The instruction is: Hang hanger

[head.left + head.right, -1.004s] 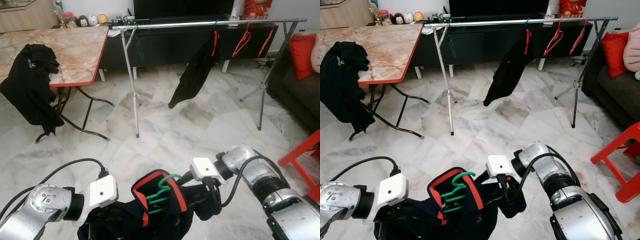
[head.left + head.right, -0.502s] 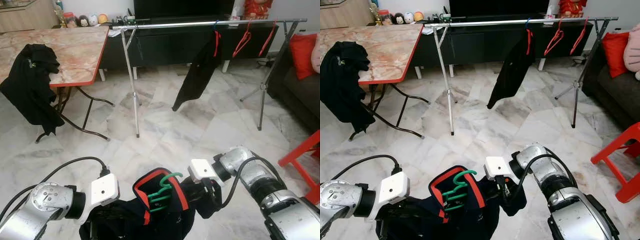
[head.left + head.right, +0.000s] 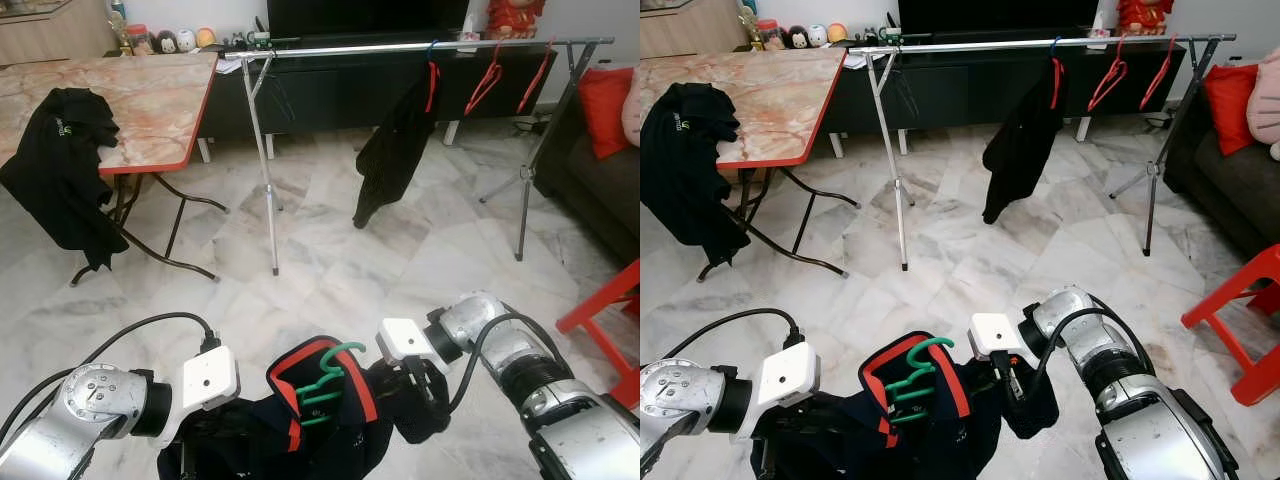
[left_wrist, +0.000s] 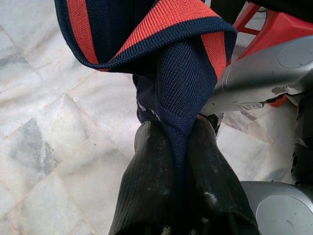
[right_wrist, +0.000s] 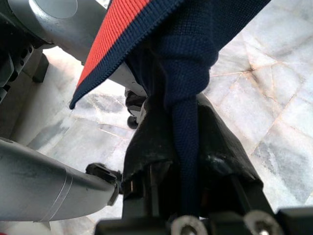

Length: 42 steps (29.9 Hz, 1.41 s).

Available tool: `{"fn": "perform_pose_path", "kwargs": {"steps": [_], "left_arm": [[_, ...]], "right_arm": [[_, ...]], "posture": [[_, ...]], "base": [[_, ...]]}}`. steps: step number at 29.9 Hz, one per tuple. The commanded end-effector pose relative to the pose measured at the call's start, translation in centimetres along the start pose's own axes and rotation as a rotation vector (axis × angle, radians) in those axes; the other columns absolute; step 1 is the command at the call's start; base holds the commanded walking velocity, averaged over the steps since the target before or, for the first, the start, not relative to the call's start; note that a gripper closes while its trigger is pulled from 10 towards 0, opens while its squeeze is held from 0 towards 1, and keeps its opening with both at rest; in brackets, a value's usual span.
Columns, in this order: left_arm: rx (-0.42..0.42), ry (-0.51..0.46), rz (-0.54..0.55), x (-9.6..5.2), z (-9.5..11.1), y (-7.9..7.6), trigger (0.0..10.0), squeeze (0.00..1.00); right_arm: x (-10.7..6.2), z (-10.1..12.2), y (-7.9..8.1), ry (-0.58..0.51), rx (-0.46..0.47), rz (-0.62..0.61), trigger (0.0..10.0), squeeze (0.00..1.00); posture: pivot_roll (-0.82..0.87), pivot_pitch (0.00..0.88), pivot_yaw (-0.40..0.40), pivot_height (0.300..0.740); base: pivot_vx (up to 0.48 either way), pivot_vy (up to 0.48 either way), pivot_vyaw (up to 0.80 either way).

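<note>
The green hanger [image 3: 322,385] already sits inside the navy sweater [image 3: 300,440], which the left gripper [image 4: 178,161] and right gripper [image 5: 183,147] each pinch near the robot, still well short of the far rail [image 3: 420,46].

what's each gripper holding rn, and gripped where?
Both hold the navy garment with the green hanger in its collar. Left gripper and right gripper each pinch a fabric fold.
</note>
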<state>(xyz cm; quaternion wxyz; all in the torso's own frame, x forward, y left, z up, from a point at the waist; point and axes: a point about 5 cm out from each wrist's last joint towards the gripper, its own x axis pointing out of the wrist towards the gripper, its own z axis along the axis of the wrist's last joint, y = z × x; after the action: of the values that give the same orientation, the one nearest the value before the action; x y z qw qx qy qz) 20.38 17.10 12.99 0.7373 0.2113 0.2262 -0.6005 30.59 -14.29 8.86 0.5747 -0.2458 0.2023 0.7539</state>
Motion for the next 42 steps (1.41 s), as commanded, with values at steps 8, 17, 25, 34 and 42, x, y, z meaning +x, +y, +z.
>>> {"fn": "perform_pose_path", "kwargs": {"steps": [8, 17, 25, 34, 42], "left_arm": [[0.05, -0.017, 0.004, -0.1, 1.0, 0.3, 10.0, 0.0], [0.026, -0.029, 0.026, 0.0, 0.8, 0.4, 10.0, 1.0], [0.03, -0.033, 0.078, -0.4, 0.9, 1.0, 10.0, 1.0], [0.015, -0.036, 0.172, -1.7, 0.7, 1.9, 10.0, 1.0], [0.01, -0.083, 0.469, -3.2, 0.4, 4.0, 10.0, 1.0]], "right_arm": [[-0.2, 0.2, -0.1, -0.012, -0.002, -0.004, 0.0, 0.0], [-0.1, 0.1, -0.1, -0.012, 0.002, -0.021, 0.0, 0.0], [-0.2, -0.1, 0.0, -0.008, 0.012, -0.027, 0.0, 0.0], [-0.2, -1.1, 0.0, 0.02, 0.045, -0.126, 0.0, 0.0], [-0.8, -2.0, -1.4, 0.066, 0.109, -0.428, 0.0, 0.0]], "posture": [[-0.01, 0.0, -0.005, 0.74], [-0.01, 0.0, -0.009, 0.74], [0.0, 0.0, -0.012, 0.74], [0.0, 0.0, -0.015, 0.74], [0.0, 0.0, -0.019, 0.74]], "base": [[0.0, 0.0, 0.0], [0.0, 0.0, 0.0], [0.0, 0.0, 0.0], [0.0, 0.0, 0.0], [0.0, 0.0, 0.0]]}}
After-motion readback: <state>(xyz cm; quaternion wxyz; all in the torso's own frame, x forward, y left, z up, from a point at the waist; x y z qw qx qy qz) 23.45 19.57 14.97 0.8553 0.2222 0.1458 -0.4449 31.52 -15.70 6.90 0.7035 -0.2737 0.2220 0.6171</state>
